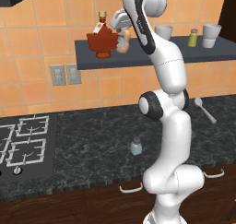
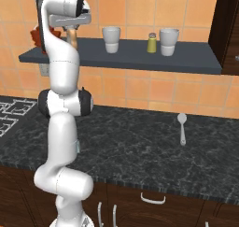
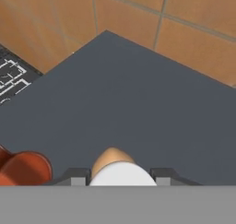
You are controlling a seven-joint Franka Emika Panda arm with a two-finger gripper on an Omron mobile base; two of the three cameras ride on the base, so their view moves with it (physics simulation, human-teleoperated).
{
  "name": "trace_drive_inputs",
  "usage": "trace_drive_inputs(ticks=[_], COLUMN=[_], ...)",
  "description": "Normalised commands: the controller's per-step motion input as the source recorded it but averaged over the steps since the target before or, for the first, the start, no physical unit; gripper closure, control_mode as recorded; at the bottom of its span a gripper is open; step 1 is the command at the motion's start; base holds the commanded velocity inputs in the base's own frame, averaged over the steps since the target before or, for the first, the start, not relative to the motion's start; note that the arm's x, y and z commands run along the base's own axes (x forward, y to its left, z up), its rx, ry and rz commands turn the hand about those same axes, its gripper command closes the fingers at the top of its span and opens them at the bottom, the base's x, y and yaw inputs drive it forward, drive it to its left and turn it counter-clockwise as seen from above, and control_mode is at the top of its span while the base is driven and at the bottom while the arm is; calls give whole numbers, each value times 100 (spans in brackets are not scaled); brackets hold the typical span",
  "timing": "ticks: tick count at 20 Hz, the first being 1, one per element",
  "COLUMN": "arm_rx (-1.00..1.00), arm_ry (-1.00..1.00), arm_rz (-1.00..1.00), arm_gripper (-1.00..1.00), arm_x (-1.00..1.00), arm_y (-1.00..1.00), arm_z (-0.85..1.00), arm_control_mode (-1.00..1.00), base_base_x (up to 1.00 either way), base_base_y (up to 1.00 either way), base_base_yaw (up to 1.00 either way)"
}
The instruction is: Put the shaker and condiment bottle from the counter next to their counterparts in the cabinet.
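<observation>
End effector (image 1: 122, 30) sits up at the cabinet (image 1: 184, 56), clenched on the condiment bottle (image 1: 123, 42), whose beige-peach body hangs below the fingers with its base at the shelf surface; whether it touches the shelf I cannot tell. From the hand view, the bottle's pale cap (image 3: 121, 174) and a sliver of its peach body show between the two finger tips (image 3: 78, 177), with the dark grey shelf top spread beyond and orange tiles behind it. Just beside the bottle, on its left in the left base view, stands the dark red maple-leaf bottle (image 1: 102, 39) with its gold cap and white tag; its red edge (image 3: 23, 168) also shows at the lower left of the hand view. Farther along the shelf stand a white cup (image 2: 111, 39), the yellow-green shaker (image 2: 152, 43) and a second white cup (image 2: 169, 41). Down on the counter (image 1: 92, 131), the pale blue-grey shaker (image 1: 136, 146) stands upright near the front edge, just left of the arm. A spoon (image 2: 182, 127) lies on the counter to the right, and a stove (image 1: 25, 142) occupies its left end.
</observation>
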Motion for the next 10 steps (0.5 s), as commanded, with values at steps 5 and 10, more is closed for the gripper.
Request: trace_drive_inputs(ticks=[5, 10], arm_rx=[0, 0], arm_ry=[0, 0], arm_rz=[1, 1], arm_gripper=[-100, -100], arm_x=[5, 7], arm_y=[0, 0], arm_z=[-6, -2], arm_control_mode=[-100, -100], base_base_x=[0, 0], base_base_y=[0, 0], base_base_yaw=[0, 0])
